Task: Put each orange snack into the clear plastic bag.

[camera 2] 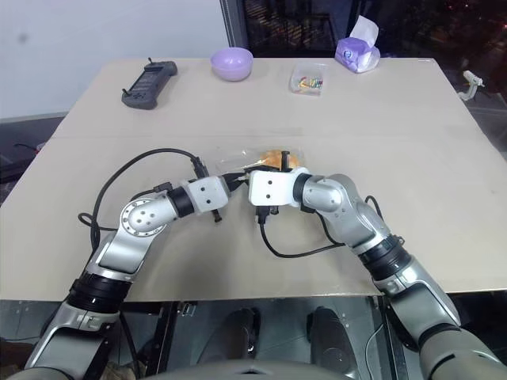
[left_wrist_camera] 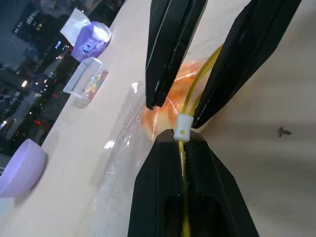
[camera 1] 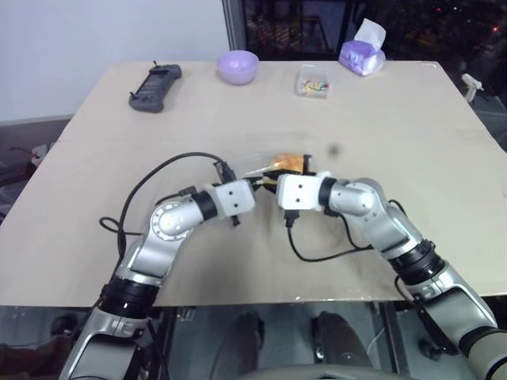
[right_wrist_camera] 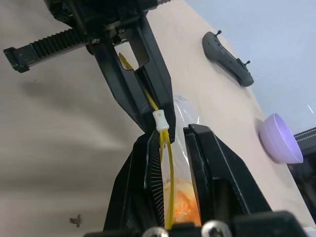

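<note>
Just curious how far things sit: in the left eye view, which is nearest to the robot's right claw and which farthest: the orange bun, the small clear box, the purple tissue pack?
1. Orange bun, right at the right claw.
2. Small clear box, far side.
3. Purple tissue pack, far right corner.

Robot lab: bare test table [camera 1: 412, 158], handheld controller [camera 1: 155, 86] lying there.

Soft, even overhead light fills the head views, leaving the table [camera 1: 412, 150] pale and the shadows beneath the arms faint. The windows beyond stay dark, dotted with small lights. In the left wrist view, glare glints off the clear plastic bag [left_wrist_camera: 118, 148], and the nearest black fingers [left_wrist_camera: 192, 192] look slightly soft, perhaps from closeness. Table edges bow mildly toward the picture borders.
</note>
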Available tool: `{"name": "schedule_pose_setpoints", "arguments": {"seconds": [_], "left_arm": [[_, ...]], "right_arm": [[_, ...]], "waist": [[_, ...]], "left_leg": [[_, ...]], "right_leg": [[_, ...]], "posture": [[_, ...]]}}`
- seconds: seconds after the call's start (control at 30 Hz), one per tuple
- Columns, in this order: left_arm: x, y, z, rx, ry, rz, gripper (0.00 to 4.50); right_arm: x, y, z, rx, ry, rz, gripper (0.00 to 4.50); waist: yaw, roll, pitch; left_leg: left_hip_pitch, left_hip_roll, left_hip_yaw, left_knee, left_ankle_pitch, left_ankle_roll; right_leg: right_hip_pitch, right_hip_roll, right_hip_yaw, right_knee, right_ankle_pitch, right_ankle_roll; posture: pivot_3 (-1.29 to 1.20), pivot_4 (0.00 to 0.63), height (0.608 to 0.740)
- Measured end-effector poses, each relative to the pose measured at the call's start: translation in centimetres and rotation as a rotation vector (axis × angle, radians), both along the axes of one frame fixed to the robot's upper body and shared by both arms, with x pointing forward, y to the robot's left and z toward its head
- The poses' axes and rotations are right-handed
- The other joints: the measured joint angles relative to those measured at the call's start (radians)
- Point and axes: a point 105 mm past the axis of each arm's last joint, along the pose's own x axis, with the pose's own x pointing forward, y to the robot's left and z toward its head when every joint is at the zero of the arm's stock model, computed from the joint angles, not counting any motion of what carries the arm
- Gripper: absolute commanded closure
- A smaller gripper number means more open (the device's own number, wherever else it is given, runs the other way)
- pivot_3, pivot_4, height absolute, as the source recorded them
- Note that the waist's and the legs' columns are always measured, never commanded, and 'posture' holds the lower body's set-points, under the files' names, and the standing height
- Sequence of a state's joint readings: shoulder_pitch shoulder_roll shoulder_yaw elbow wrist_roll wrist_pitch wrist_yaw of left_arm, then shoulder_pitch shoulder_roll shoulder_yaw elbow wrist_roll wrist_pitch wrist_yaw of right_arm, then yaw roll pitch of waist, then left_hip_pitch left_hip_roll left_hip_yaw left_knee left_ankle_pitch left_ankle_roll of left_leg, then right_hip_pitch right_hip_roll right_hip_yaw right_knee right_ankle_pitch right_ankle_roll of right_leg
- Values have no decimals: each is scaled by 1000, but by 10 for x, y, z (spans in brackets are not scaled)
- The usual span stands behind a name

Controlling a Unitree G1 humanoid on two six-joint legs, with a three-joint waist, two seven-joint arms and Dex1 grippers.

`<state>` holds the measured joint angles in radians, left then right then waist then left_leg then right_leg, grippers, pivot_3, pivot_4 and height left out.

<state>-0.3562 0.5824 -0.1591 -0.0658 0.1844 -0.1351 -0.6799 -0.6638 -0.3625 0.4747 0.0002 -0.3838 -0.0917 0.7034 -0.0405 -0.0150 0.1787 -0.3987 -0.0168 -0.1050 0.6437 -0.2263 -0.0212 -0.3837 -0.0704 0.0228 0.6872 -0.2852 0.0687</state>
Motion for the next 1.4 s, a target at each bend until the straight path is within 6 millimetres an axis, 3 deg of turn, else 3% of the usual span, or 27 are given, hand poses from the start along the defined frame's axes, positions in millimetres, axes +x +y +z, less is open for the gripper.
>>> {"name": "schedule_pose_setpoints", "arguments": {"seconds": [1.4], "left_arm": [[0, 0, -2, 48, -31, -3, 4500]], "right_arm": [[-1, 4, -4, -4, 37, 16, 3569]], "waist": [[0, 0, 0]], "left_leg": [[0, 0, 0, 0, 0, 0]], "right_leg": [[0, 0, 0, -1, 0, 0]], "posture": [[0, 150, 718]]}}
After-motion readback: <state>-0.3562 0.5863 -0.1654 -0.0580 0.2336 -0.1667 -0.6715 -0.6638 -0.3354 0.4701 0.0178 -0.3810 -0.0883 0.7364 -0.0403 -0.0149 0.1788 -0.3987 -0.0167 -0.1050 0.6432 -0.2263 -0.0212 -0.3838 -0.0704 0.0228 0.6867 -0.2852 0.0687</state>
